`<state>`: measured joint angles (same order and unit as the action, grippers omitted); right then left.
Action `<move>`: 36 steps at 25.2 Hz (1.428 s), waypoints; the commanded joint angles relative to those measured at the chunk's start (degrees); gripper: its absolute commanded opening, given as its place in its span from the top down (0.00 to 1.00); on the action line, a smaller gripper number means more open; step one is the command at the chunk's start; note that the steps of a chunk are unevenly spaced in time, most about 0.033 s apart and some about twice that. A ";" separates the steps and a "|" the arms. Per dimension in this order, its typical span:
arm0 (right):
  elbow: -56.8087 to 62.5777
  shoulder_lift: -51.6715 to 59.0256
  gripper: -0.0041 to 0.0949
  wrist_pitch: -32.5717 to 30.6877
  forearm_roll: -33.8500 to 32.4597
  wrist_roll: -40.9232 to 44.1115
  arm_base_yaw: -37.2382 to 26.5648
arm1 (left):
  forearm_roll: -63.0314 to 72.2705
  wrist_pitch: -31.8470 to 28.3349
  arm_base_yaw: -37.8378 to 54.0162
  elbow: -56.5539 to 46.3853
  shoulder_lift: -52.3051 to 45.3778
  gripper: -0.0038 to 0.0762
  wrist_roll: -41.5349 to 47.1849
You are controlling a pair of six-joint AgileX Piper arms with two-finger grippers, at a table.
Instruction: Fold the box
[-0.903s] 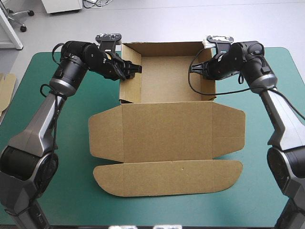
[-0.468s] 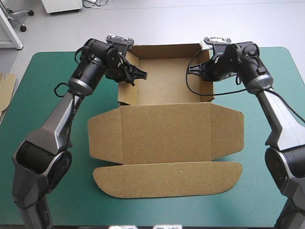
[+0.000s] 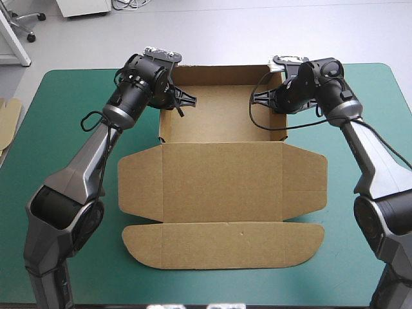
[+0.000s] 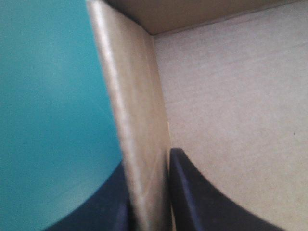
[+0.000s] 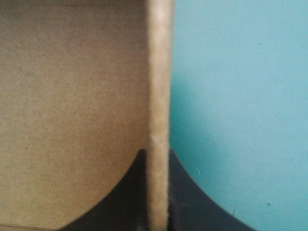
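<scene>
High view, read from the near edge outward: the brown corrugated-board box [image 3: 222, 161] is seen lying at the middle of the table [image 3: 64, 161], on its teal-green cover. Nearest, the long rounded tuck flap [image 3: 222, 244] is spread flat. Beyond it the wide lid panel [image 3: 222, 187], with a tab at each side, is flat too. Farther on, the tray is formed, with its walls raised.

Toward the tray's far corners both hands are engaged. The left hand [image 3: 185, 100] is pinched all but closed on the left side wall [image 3: 167, 122], one black finger inside and one outside. The right hand [image 3: 262, 100] is clamped likewise on the right side wall [image 3: 285, 129].

The board is judged light and stiff, yet easily creased away from its scored lines. Hold is best taken on the wall edges, close to the folds.
</scene>
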<state>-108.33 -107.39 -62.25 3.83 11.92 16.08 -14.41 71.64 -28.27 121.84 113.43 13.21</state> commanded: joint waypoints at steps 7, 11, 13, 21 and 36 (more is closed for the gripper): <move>-1.81 2.70 0.97 0.81 0.54 0.22 0.13 | -1.92 2.26 -0.15 1.92 -0.80 0.81 -0.03; -1.81 2.43 0.97 -0.85 0.41 -0.70 0.13 | -4.04 2.26 0.00 1.92 -0.14 0.92 -0.83; -1.81 2.18 0.97 -2.00 0.40 -1.13 0.13 | -3.65 2.26 0.59 1.92 0.01 0.97 -0.83; -1.91 -0.10 0.97 -5.06 -0.17 -2.86 0.13 | 2.39 2.15 5.53 0.87 0.77 0.97 -0.97; -1.84 -8.63 0.97 -6.90 -8.73 -3.40 5.34 | 1.86 -1.09 5.51 -7.03 5.90 0.97 -0.18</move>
<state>-108.55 -118.70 -68.29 -1.16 11.29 20.80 -6.27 70.09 -23.28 113.75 121.74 14.52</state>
